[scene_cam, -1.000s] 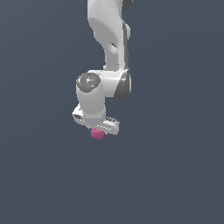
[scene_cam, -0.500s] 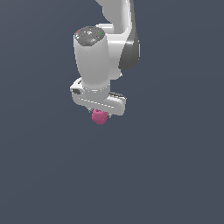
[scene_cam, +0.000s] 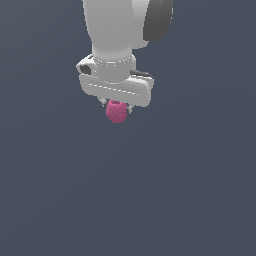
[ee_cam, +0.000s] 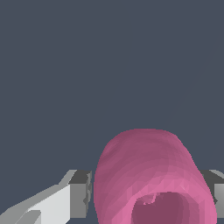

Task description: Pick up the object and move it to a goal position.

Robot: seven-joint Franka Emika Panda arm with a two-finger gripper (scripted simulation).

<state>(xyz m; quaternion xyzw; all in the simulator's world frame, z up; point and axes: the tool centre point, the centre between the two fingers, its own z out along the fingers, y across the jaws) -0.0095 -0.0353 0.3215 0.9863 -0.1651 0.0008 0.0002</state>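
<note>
The object [scene_cam: 116, 113] is a small magenta-pink rounded lump. It hangs between the fingers of my gripper [scene_cam: 117, 107], below the white hand, in the upper middle of the exterior view. The gripper is shut on it and holds it in the air. In the wrist view the object [ee_cam: 148, 175] fills the space between the two grey fingertips [ee_cam: 81, 192], and a dark hollow shows in its near face. Most of the fingers are hidden behind the hand in the exterior view.
A plain dark blue-grey surface [scene_cam: 190, 190] fills the background in both views. The white arm [scene_cam: 120, 25] rises out of the exterior view at the top.
The arm has risen and come closer to the exterior camera with the object held in the gripper. The hand and object look larger than one second ago.
</note>
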